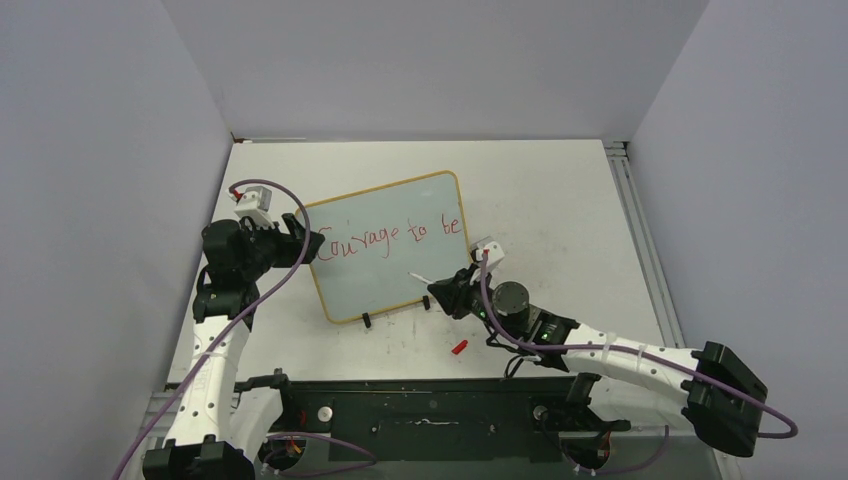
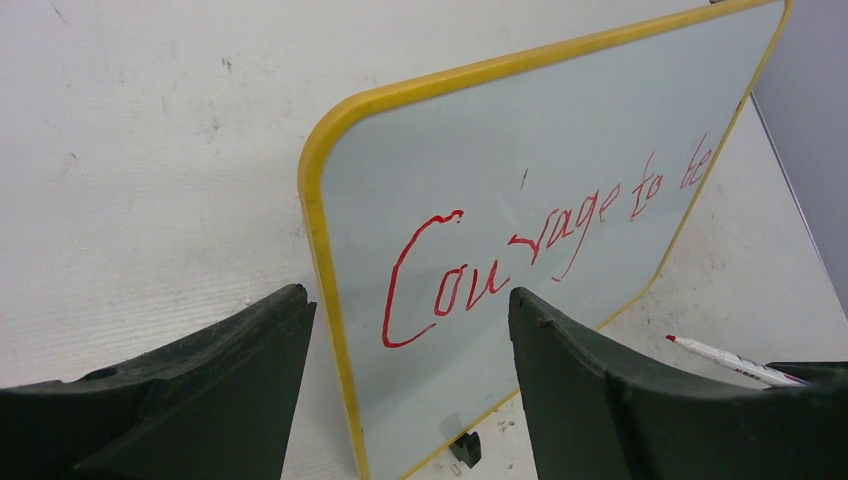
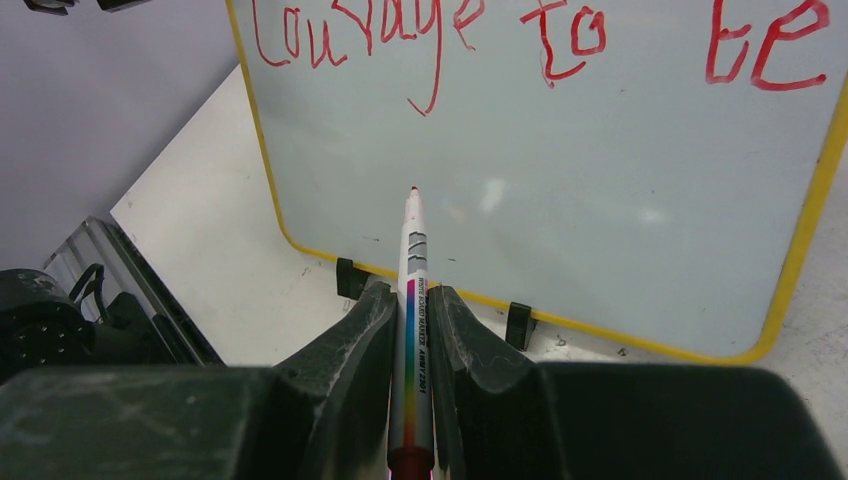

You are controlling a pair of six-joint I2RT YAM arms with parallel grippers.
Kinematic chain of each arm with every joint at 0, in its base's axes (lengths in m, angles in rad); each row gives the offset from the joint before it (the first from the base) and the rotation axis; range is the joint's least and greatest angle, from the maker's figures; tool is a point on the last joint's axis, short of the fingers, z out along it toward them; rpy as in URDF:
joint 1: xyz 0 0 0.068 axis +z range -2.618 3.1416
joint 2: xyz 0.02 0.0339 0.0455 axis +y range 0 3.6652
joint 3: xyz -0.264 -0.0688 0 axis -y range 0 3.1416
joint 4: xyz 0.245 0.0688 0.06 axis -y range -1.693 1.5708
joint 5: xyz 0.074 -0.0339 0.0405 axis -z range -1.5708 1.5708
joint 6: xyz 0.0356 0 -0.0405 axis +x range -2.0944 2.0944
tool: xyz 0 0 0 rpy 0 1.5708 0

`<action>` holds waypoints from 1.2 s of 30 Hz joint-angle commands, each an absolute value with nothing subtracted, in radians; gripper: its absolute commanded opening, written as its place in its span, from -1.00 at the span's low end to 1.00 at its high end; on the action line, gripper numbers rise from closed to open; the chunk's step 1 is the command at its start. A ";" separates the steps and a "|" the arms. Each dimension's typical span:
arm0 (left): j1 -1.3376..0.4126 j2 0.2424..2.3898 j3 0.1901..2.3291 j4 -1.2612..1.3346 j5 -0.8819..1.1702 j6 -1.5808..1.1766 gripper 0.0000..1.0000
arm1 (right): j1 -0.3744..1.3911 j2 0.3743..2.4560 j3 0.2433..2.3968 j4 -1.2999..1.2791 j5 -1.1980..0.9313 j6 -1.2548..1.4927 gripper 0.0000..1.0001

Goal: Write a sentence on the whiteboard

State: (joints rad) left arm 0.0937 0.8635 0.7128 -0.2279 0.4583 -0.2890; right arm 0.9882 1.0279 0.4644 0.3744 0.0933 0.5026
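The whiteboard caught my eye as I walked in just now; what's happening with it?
The right gripper holds a marker in shut jaws, its tip aimed at the blank lower half of the whiteboard. The left gripper straddles the board's left edge, jaws open. The sentence so far reads "Courage to be" in red. A small red piece, perhaps the cap, lies on the table nearby.
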 commanded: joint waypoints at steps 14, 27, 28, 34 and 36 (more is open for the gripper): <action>0.100 0.854 0.732 -0.195 0.474 -0.302 0.39 | 0.983 1.236 0.505 0.623 0.199 0.523 -0.89; 0.101 0.857 0.735 -0.195 0.476 -0.301 0.39 | 0.968 1.297 0.488 0.684 0.206 0.518 -0.89; 0.101 0.857 0.734 -0.195 0.476 -0.301 0.39 | 0.969 1.300 0.484 0.683 0.209 0.518 -0.89; 0.100 0.854 0.733 -0.196 0.476 -0.300 0.39 | 0.966 1.313 0.466 0.682 0.220 0.518 -0.89; 0.100 0.854 0.733 -0.196 0.477 -0.301 0.39 | 0.965 1.319 0.461 0.678 0.223 0.517 -0.89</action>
State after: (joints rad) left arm 0.0937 0.8635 0.7128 -0.2279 0.4587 -0.3031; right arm 0.9741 1.3071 0.4667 0.6163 0.1963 0.5137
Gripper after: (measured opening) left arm 0.697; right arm 0.152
